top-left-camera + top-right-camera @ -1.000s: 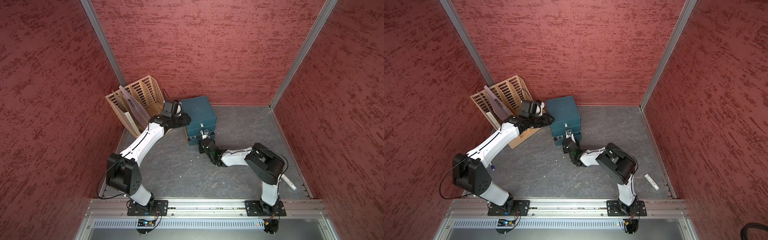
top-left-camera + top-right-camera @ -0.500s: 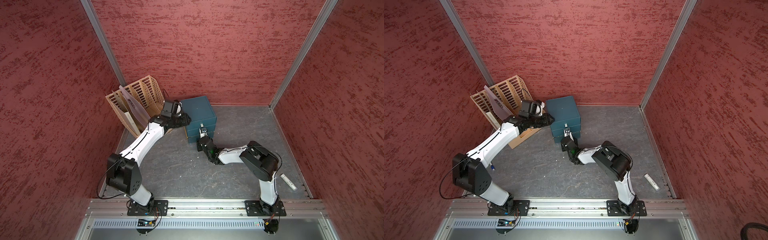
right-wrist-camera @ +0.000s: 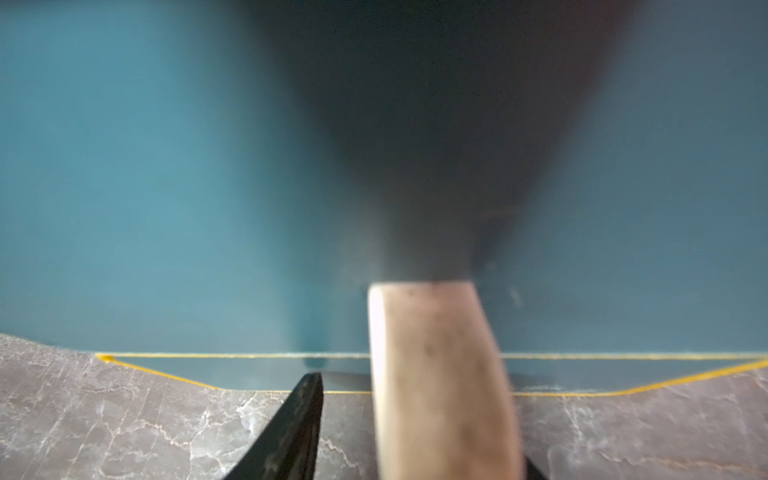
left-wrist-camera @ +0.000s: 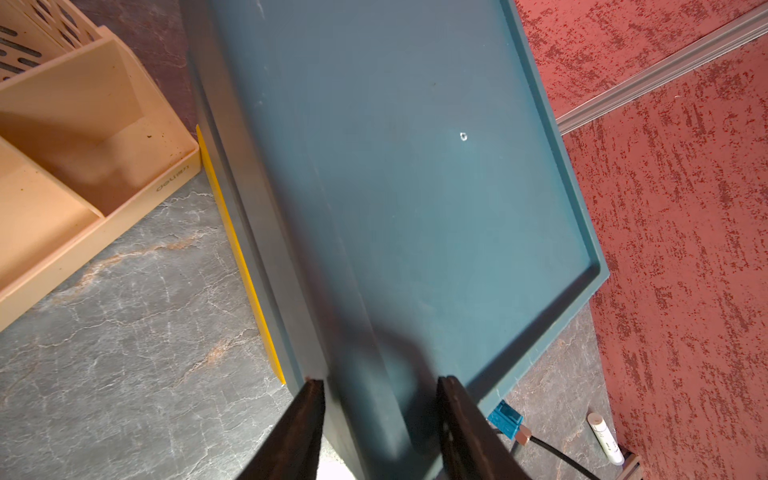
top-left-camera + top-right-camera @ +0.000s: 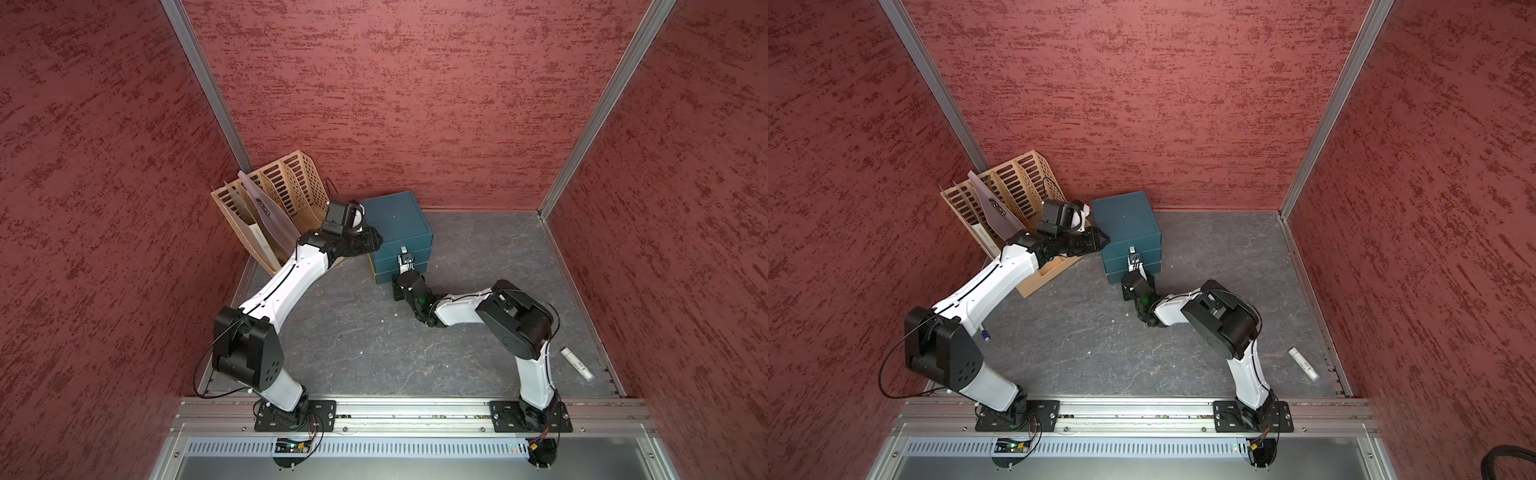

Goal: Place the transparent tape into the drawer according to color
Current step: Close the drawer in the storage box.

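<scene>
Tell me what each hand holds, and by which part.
Left hand straddles the top edge of the blue cabinet; grip unclear. Right hand surrounds the beige tab, gap visible: seemingly not gripped.

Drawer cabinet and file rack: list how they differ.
The drawer cabinet is teal with solid walls; the file rack is beige with slotted walls. The drawer cabinet is covered on top; the file rack is open-topped and holds a pale sheet. Both stand on the table.

Blurred beige tab (image 3: 436, 374), perhaps a handle
</scene>
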### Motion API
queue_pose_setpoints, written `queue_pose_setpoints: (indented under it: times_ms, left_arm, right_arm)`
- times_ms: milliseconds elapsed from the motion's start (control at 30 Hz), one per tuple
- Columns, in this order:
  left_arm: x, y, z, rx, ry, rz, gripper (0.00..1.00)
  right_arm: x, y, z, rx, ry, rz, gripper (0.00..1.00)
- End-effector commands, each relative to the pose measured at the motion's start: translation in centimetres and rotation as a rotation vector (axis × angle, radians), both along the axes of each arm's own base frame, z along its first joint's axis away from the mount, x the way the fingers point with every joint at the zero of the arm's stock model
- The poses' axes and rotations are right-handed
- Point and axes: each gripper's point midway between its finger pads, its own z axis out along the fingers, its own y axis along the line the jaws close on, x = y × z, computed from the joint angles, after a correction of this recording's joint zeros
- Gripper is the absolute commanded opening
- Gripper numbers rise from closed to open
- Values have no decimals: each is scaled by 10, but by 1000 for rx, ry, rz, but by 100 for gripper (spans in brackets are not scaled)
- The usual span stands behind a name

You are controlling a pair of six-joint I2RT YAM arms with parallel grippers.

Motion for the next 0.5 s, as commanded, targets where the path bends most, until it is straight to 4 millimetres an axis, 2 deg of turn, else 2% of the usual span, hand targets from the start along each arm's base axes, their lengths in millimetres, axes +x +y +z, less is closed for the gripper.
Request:
queue_pose_setpoints:
  times_ms: [0,100,133,167,333,467]
  left_arm:
    - [-2,2,3,12,0,-13,63]
    - [-2,9,12,8,-23,7,82]
    - [-2,12,16,4,-33,16,93]
    - [-2,16,19,-1,-41,27,100]
    - [1,33,24,-6,-48,72,100]
    - [-10,34,18,5,-44,64,100]
  right_arm:
    - [0,-4,12,47,-7,-5,56]
    - [-12,-15,20,62,5,-6,61]
    - [-16,-18,22,65,9,-6,62]
    - [-21,-22,24,71,17,-4,63]
    - [-48,-37,35,87,70,22,73]
    - [-72,-51,36,66,152,44,88]
